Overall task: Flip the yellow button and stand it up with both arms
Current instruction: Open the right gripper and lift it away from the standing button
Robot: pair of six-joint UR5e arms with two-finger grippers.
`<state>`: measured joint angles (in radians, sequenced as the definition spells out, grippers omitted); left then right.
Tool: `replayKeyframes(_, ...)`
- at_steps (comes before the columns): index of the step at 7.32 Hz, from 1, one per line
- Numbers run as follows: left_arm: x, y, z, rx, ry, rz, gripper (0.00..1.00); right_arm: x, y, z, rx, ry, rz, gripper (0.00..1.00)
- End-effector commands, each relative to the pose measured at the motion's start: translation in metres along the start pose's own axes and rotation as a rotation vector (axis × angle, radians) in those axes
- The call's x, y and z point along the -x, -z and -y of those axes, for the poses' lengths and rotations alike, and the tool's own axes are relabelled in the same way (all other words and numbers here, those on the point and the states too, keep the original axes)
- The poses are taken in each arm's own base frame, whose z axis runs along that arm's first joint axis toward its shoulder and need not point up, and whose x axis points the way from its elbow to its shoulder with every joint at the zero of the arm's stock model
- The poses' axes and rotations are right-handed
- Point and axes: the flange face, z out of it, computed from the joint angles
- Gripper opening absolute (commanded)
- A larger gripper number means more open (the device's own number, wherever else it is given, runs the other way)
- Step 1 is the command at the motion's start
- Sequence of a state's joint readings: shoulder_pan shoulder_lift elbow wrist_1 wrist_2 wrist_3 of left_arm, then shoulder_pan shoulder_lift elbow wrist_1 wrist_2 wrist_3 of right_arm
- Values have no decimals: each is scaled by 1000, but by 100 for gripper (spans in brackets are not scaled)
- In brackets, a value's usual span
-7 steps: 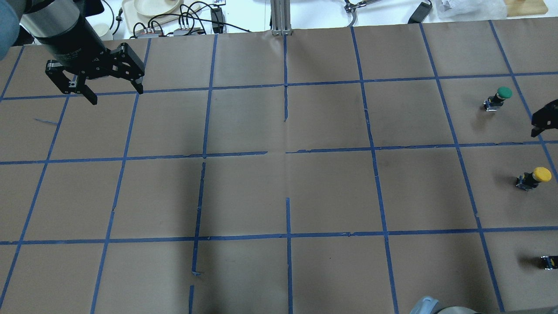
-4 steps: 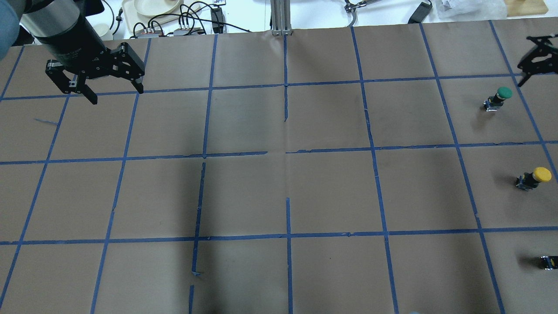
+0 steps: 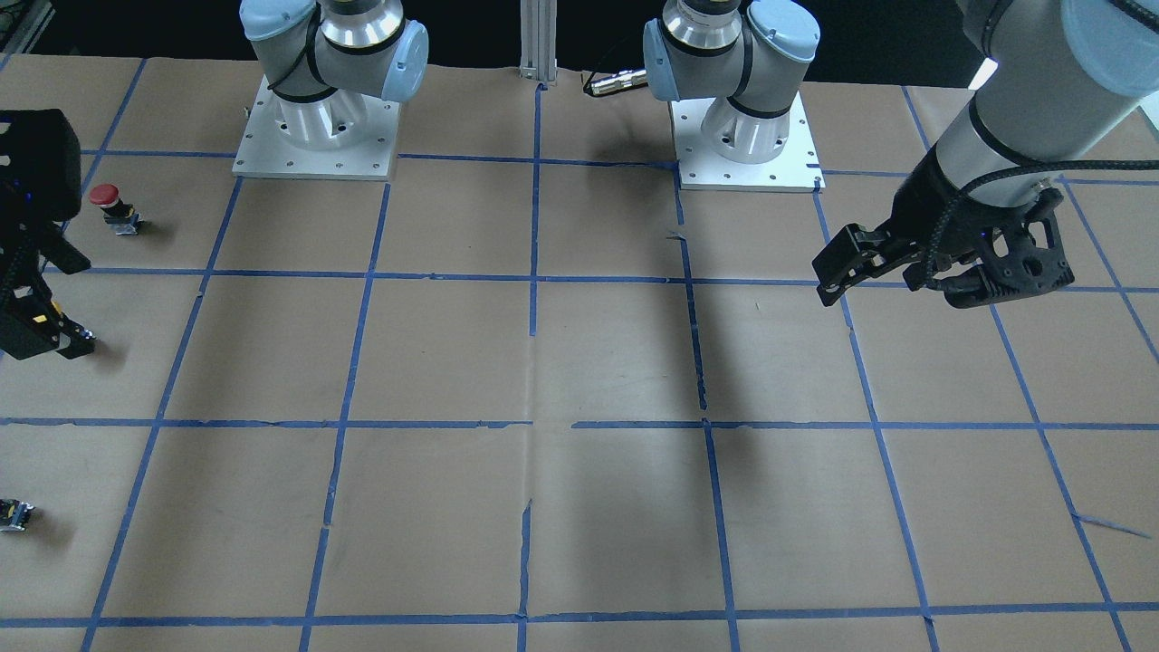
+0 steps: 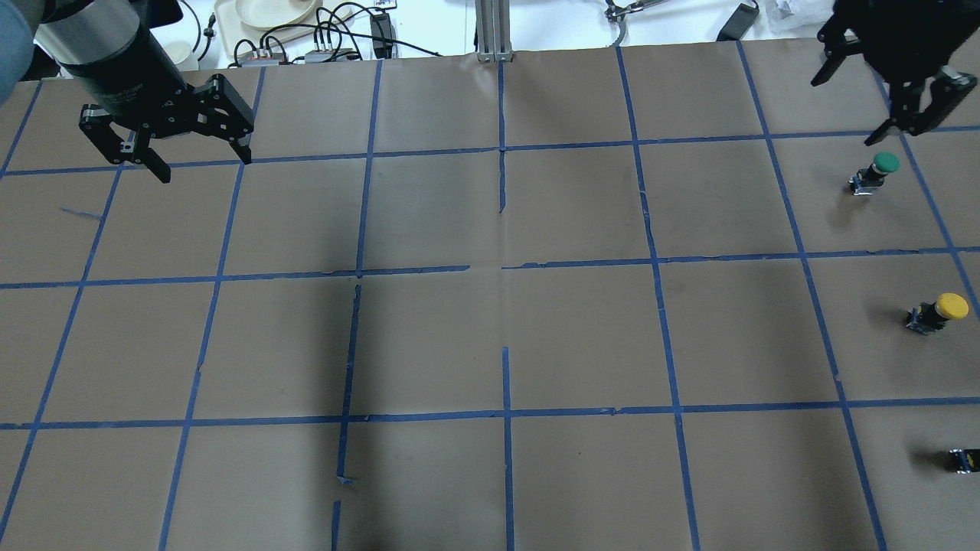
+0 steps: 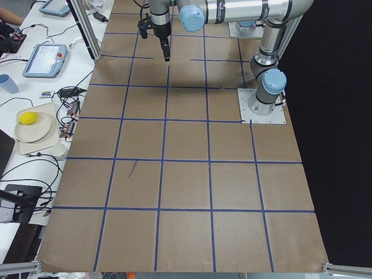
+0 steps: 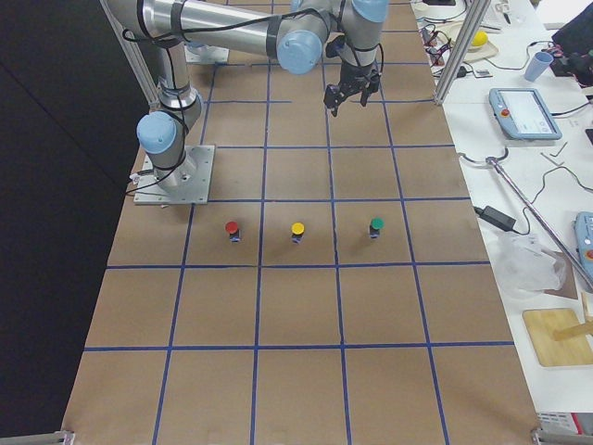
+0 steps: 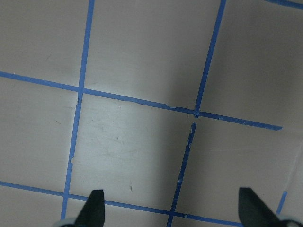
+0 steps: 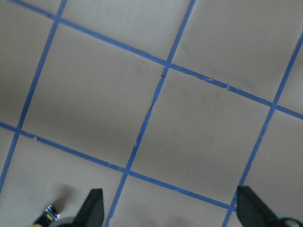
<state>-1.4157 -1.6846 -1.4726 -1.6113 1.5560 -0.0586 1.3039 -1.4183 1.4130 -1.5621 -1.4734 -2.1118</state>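
Overhead view, left to right.

Left hand [image 4: 205, 168]: hangs over the far left part of the desk [image 4: 582, 337]. Jaws are spread wide and hold nothing. Its wrist view shows only bare paper between the fingertips.

Yellow button [image 4: 940, 312]: sits near the desk's right edge, the whole desk width from the left hand. In the right side view its cap is uppermost and nothing touches it. It is the middle of a row, with the red button [image 6: 232, 228] toward the robot and the green button [image 4: 877, 171] on the far side.

Right hand [image 4: 844, 112]: shows beyond the green button, apart from the yellow button. Jaws are wide apart and empty.

Hidden:
- In the front-facing view the right hand covers most of the yellow button.
- The overhead frame edge cuts off the red button, so only its base shows.
- The right wrist view has a scrap of yellow and metal in the lower left corner, too little to identify.

Containers: beside the desk, a pale plate [image 5: 38, 132] holds a round yellow item [image 5: 27, 118].
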Motion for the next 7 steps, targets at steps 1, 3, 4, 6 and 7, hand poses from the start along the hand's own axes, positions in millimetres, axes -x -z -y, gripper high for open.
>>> replayKeyframes(1, 1, 0, 0, -1, 1, -1, 100, -24, 14, 39, -30, -646, -117, 100)
replayKeyframes(3, 0, 1, 0, -2, 1, -2, 100, -27, 15, 48, -58, -1043, -123, 100)
replayKeyframes(4, 0, 1, 0, -2, 1, -2, 100, -29, 16, 63, -71, -1177, -121, 100)
replayKeyframes(6, 0, 1, 0, -2, 1, -2, 100, -36, 13, 115, -88, -1347, -106, 100)
replayKeyframes(7, 0, 1, 0, -2, 1, -2, 100, -38, 11, 136, -87, -1406, -101, 100)
